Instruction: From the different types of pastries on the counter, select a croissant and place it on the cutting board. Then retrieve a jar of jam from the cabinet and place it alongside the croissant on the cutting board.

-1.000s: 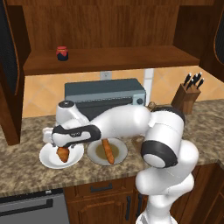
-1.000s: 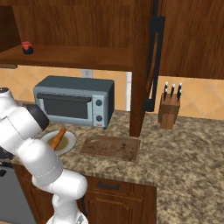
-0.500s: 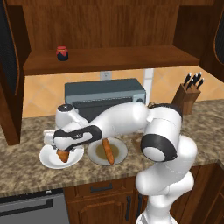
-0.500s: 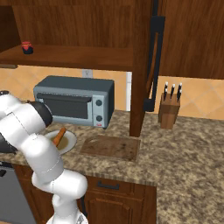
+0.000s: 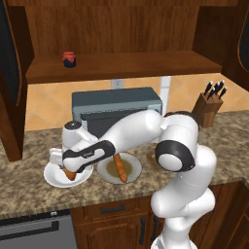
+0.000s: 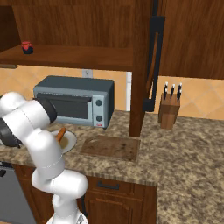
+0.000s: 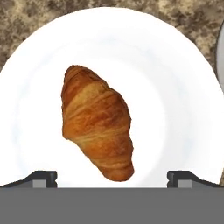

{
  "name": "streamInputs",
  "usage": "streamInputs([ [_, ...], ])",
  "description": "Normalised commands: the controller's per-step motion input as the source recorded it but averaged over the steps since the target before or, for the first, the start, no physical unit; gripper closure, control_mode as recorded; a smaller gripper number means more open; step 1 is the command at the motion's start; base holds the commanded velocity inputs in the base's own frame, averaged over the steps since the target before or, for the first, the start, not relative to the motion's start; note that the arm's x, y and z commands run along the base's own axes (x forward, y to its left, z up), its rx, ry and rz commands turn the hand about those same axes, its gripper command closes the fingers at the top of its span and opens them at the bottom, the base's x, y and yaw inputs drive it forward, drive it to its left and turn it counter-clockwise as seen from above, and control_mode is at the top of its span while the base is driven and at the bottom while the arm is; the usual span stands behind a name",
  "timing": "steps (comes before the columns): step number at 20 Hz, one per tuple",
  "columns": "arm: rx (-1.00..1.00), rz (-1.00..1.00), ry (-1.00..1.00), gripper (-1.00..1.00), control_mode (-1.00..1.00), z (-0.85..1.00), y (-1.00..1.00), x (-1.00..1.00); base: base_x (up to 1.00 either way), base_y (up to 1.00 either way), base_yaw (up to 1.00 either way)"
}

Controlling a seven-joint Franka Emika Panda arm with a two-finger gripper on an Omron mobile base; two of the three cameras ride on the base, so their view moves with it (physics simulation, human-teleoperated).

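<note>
The gripper [image 7: 112, 177], jaws spread wide and empty, hangs directly above the croissant [image 7: 97, 121]. This plump, ridged, golden-brown oval lies on a smooth round white plate [image 7: 175, 87] on the speckled granite counter [image 5: 29, 192]. The flat, dark wooden cutting board [image 6: 110, 147] lies well apart from that plate.

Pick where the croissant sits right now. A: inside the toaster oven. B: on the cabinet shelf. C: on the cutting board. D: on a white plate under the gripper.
D: the croissant lies on a white plate, with the open gripper right above it.
</note>
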Motion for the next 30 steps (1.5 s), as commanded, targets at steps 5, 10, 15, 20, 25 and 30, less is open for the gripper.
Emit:
streamInputs([
  [5, 0.00, -0.01, 0.00, -1.00, -1.00, -0.21, 0.02, 0.07, 0.00, 0.00, 0.00],
  [10, 0.00, 0.00, 0.00, -1.00, -1.00, -0.22, 0.04, 0.04, 0.00, 0.00, 0.00],
  [15, 0.00, 0.00, 0.00, -1.00, -1.00, -0.24, 0.06, 0.06, 0.00, 0.00, 0.00],
  [20, 0.00, 0.00, 0.00, -1.00, -1.00, -0.20, 0.08, 0.11, 0.00, 0.00, 0.00],
  [25, 0.00, -0.01, 0.00, 1.00, -1.00, -0.20, 0.12, 0.11, 0.00, 0.00, 0.00],
  [30, 0.00, 0.00, 0.01, 1.00, -1.00, 0.00, 0.02, 0.08, 0.00, 0.00, 0.00],
])
